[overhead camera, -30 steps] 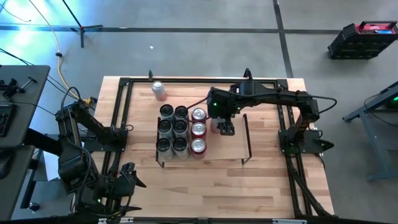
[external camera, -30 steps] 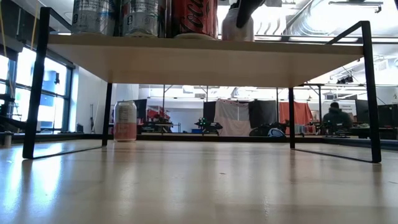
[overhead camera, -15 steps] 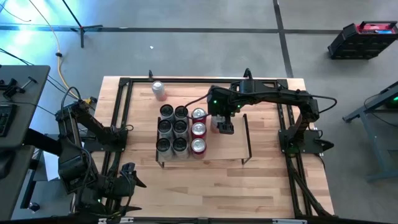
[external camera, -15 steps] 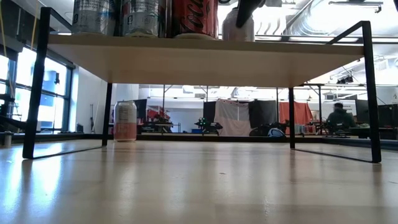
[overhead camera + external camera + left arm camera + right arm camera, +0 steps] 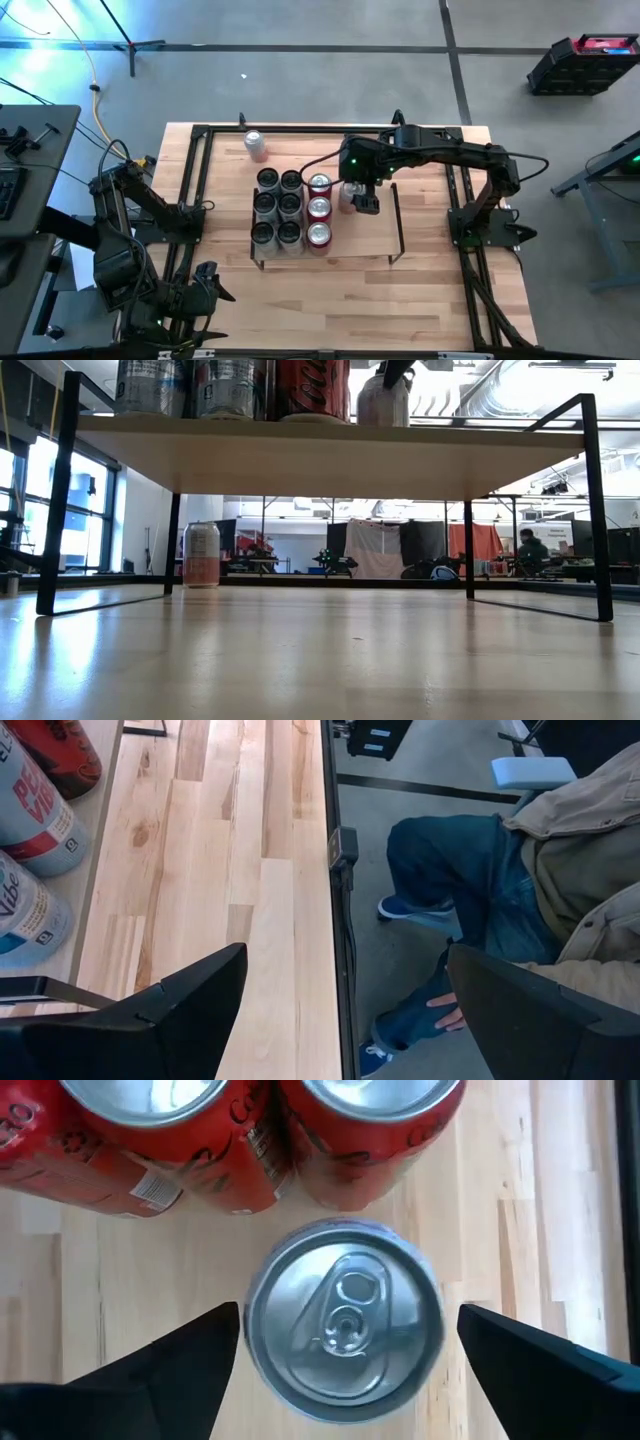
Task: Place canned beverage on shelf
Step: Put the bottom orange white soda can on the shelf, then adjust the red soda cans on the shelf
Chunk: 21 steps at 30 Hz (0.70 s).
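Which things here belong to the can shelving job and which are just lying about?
Job: shelf; silver can just set on it; right gripper, jaws open above it; shelved cans; spare can.
Lying about: black case; cables.

The shelf (image 5: 360, 235) sits mid-table (image 5: 420, 300), holding six grey cans (image 5: 278, 207) and beside them three red cans (image 5: 319, 209). The right claw (image 5: 365, 203) hovers over the shelf just beside the red cans. A lone can (image 5: 255, 144) stands behind the shelf.
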Available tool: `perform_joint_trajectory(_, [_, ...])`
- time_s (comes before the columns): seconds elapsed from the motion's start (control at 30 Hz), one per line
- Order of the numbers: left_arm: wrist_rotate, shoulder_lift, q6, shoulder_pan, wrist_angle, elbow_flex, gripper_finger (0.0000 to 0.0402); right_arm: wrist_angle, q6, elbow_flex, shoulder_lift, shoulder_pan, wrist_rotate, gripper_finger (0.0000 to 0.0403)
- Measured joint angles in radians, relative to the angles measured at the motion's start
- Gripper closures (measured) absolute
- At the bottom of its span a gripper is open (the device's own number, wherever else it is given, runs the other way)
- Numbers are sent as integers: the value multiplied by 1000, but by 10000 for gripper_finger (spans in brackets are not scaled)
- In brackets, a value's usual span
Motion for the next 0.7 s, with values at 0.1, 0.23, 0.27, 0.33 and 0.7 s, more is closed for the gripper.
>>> perform_joint_trajectory(0.1, [0, 0, 0, 0, 0, 0, 67, 1, -2, 0, 0, 1, 3, 42])
perform_joint_trajectory(0.23, [0, 0, 0, 0, 0, 0, 67, 20, -5, 0, 5, 6, 5, 41])
perform_joint_trajectory(0.27, [0, 0, 0, 0, 0, 0, 67, 21, -3, 0, 5, 10, 5, 41])
perform_joint_trajectory(0.33, [0, 0, 0, 0, 0, 0, 67, 25, 0, 0, 1, 17, 5, 41])
perform_joint_trajectory(0.7, [0, 0, 0, 0, 0, 0, 67, 135, -8, 158, -2, 46, 47, 41])
